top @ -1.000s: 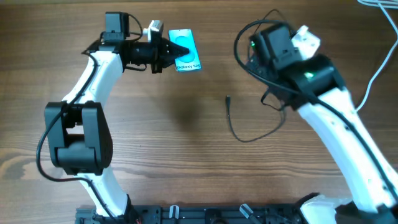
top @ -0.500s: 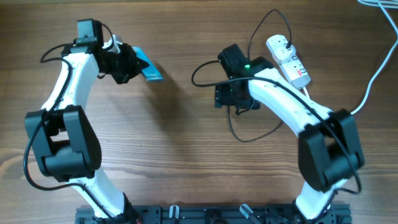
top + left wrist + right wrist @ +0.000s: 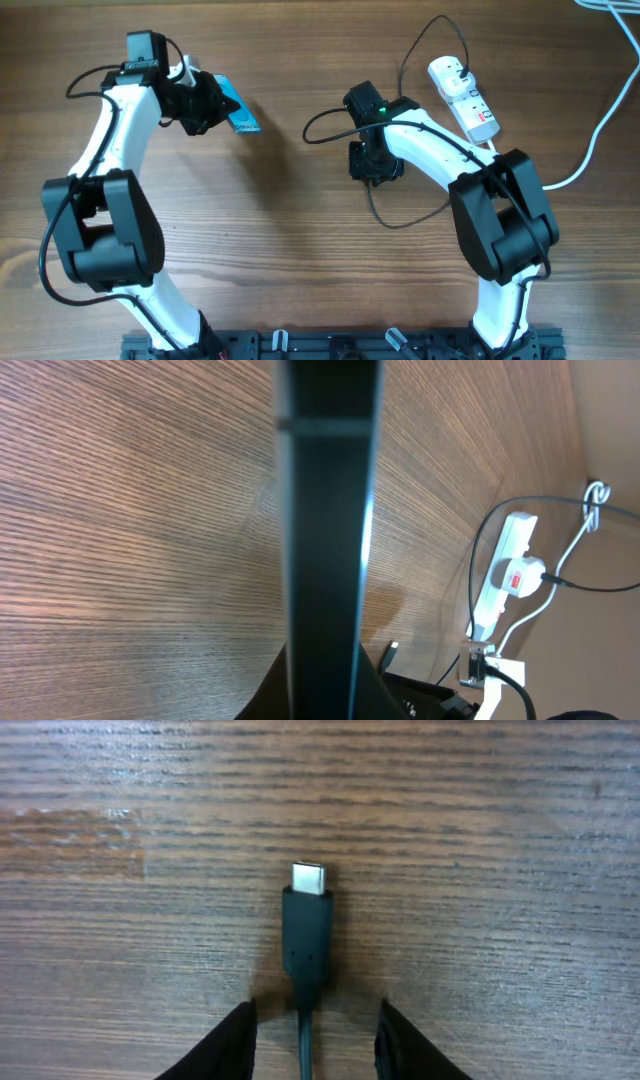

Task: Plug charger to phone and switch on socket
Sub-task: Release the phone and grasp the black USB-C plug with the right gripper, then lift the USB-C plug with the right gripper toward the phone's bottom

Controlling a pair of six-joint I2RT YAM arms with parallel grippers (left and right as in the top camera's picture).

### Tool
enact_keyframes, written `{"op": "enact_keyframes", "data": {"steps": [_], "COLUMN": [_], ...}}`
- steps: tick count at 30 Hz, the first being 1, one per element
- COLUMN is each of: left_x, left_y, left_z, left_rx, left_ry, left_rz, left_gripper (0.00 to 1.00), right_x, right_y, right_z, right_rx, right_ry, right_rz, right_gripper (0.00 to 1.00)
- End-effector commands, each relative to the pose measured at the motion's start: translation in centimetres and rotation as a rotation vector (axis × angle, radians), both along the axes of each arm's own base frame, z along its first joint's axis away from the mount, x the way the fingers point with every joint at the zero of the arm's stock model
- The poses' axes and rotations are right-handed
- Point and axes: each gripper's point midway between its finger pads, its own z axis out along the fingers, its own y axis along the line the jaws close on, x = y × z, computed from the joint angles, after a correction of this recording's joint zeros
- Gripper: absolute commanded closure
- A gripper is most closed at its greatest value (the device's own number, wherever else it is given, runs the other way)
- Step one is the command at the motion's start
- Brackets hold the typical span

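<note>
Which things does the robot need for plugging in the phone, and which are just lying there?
Needed: phone, held in the left gripper; charger, its plug between the open right gripper fingers; socket.
Just there: white cord trailing off to the side; wooden table.

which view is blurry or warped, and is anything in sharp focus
Left wrist: the phone sits so close that it is a dark, featureless bar, and the grain of the table bows from lens distortion. Right wrist: the charger tip is sharp. Overhead: evenly lit, only faint shadows.
</note>
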Motion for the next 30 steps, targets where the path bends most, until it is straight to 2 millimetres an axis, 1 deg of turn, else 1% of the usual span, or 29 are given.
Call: {"op": "enact_keyframes", "data": {"steps": [1, 2, 7, 8, 9, 15, 20, 22, 23, 30], "left_x": [0.16, 0.16, 0.13, 0.14, 0.14, 0.14, 0.14, 0.14, 0.14, 0.2], "left_y": [-0.63, -0.63, -0.67, -0.67, -0.67, -0.67, -0.67, -0.67, -0.67, -0.79], "left_z": [1.67, 1.69, 1.68, 1.68, 1.68, 1.67, 1.68, 1.69, 1.69, 1.8], "left_rx": [0.006, 0.006, 0.006, 0.006, 0.006, 0.006, 0.006, 0.006, 0.006, -0.002], "left_ry": [-0.055, -0.055, -0.054, -0.054, -0.054, -0.054, -0.054, -0.055, -0.055, -0.06], "left_rz": [-0.033, -0.033, -0.034, -0.034, -0.034, -0.034, -0.034, -0.034, -0.034, -0.037], "left_gripper": [0.96, 0.96, 0.96, 0.96, 0.96, 0.96, 0.96, 0.96, 0.96, 0.96], "right_x": [-0.49, -0.42, -0.44, -0.5, -0.53, -0.52, -0.26, -0.2, -0.19, -0.21], "right_y": [-0.01, -0.04, -0.02, 0.02, -0.01, -0.01, 0.13, 0.16, 0.17, 0.41], "right_z": [-1.27, -1.27, -1.34, -1.34, -1.35, -1.45, -1.44, -1.44, -1.44, -1.32], "right_rx": [-0.014, -0.016, -0.014, -0.011, -0.013, -0.012, -0.006, -0.005, -0.005, 0.008], "right_ry": [0.028, 0.025, 0.025, 0.028, 0.029, 0.027, 0.016, 0.013, 0.013, 0.016], "right_rz": [-0.001, -0.002, -0.004, -0.004, -0.004, -0.003, -0.002, -0.002, -0.002, -0.001], "right_gripper": [0.7, 0.75, 0.75, 0.79, 0.81, 0.8, 0.83, 0.88, 0.96, 0.96]}}
